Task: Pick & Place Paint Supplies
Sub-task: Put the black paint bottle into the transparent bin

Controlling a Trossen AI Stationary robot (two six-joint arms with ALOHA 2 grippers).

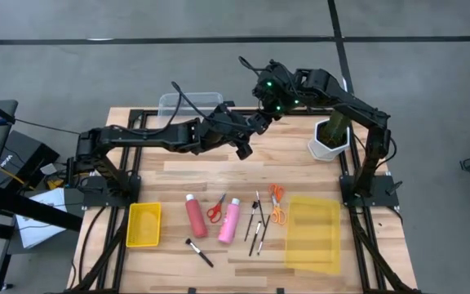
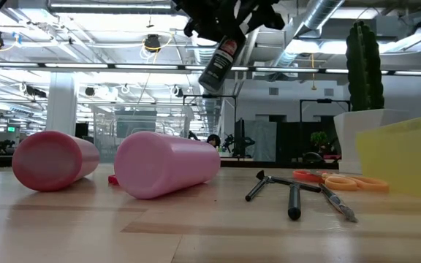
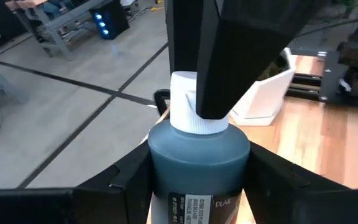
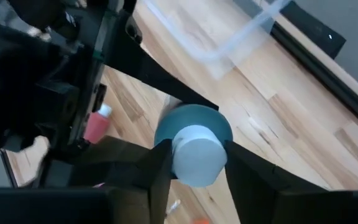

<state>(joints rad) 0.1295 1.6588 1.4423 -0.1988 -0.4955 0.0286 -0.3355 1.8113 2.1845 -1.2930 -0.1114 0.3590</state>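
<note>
A small dark paint bottle [image 2: 218, 62] with a white cap hangs tilted high above the table, between both grippers. My left gripper [image 3: 197, 171] is shut on its body. My right gripper [image 4: 194, 158] is shut on its cap, over the table's far middle [image 1: 255, 122]. The red bottle [image 1: 195, 216] and pink bottle [image 1: 230, 220] lie on their sides near the front. Beside them lie red-handled scissors [image 1: 215, 209], orange-handled scissors [image 1: 277, 204] and thin brushes [image 1: 257, 220]. One more brush [image 1: 198, 252] lies alone. My left gripper pinches the dark bottle's body [image 3: 197, 149] just below the shoulder, one finger [image 3: 126, 180] on each side, coming from the table's left. The bottle is lifted clear and tilted. My right gripper pinches the white cap [image 4: 194, 149] between its two fingers [image 4: 157, 168], coming at it end-on from above the cap.
A small yellow bin [image 1: 144, 224] stands at the front left and a larger translucent yellow bin [image 1: 313, 233] at the front right. A clear bin [image 1: 188, 104] sits at the far edge. A green plant in a white pot [image 1: 330, 137] stands far right.
</note>
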